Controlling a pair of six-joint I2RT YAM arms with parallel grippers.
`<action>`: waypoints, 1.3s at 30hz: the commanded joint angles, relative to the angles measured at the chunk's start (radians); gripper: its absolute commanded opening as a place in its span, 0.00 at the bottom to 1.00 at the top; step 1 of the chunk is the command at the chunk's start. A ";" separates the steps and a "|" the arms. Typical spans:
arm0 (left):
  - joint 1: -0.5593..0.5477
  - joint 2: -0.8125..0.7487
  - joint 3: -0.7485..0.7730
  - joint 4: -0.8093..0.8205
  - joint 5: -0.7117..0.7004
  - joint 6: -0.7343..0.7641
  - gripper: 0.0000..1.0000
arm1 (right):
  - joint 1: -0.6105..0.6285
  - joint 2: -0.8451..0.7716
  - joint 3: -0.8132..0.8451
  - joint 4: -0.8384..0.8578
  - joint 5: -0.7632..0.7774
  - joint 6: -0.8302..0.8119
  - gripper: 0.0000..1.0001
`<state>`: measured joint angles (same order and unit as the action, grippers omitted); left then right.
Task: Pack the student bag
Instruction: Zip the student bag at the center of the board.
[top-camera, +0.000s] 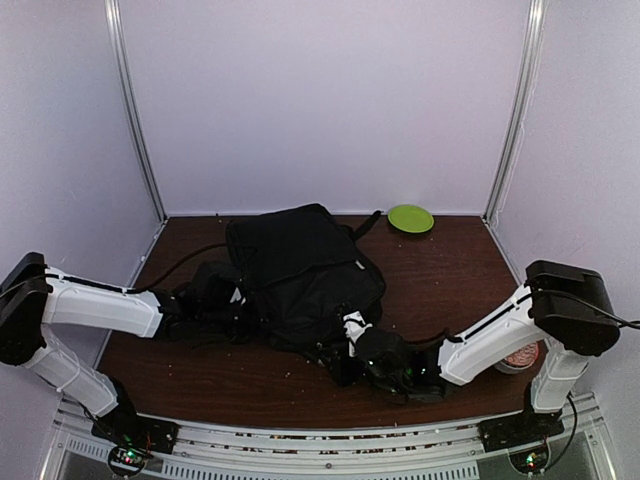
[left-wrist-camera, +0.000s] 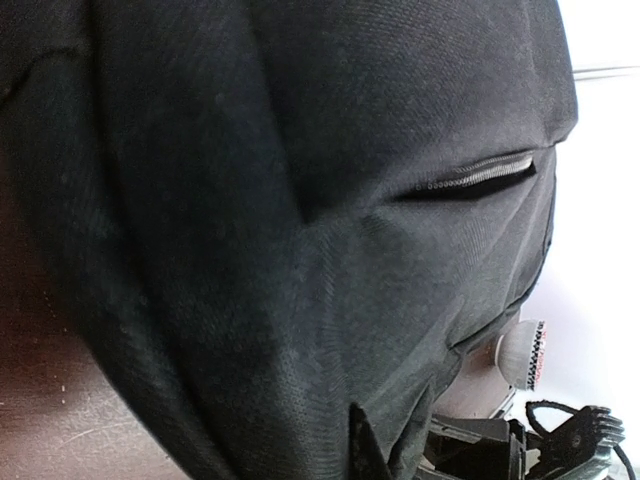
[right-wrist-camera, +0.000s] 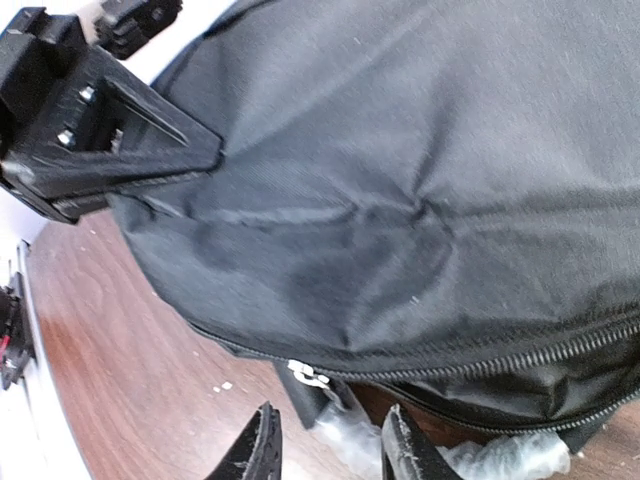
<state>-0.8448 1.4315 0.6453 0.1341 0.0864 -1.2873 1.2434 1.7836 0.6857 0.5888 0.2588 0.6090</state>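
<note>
The student bag is a large black soft fabric bag lying mid-table. My left gripper is at its left side. In the left wrist view the bag's fabric fills the frame and folds over the one visible fingertip, so it looks pinched. My right gripper is at the bag's near right edge. In the right wrist view its fingers stand apart, empty, just short of the silver zipper pull. The zipper is partly open, with crinkled clear plastic at the opening.
A green plate sits at the back right. A tape-like roll lies by the right arm's base and also shows in the left wrist view. A black strap trails right of the bag. White walls enclose the table.
</note>
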 joint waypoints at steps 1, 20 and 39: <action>-0.004 -0.004 0.041 0.071 0.037 0.013 0.00 | -0.004 -0.003 -0.011 0.111 -0.018 -0.018 0.35; -0.004 -0.042 0.059 0.049 0.040 0.020 0.00 | -0.007 0.051 0.036 0.042 -0.021 0.019 0.31; -0.005 -0.052 0.055 0.045 0.041 0.019 0.00 | -0.021 0.082 0.086 0.031 -0.014 0.002 0.22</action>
<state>-0.8444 1.4170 0.6632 0.1070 0.0929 -1.2865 1.2270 1.8462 0.7509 0.6224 0.2394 0.6231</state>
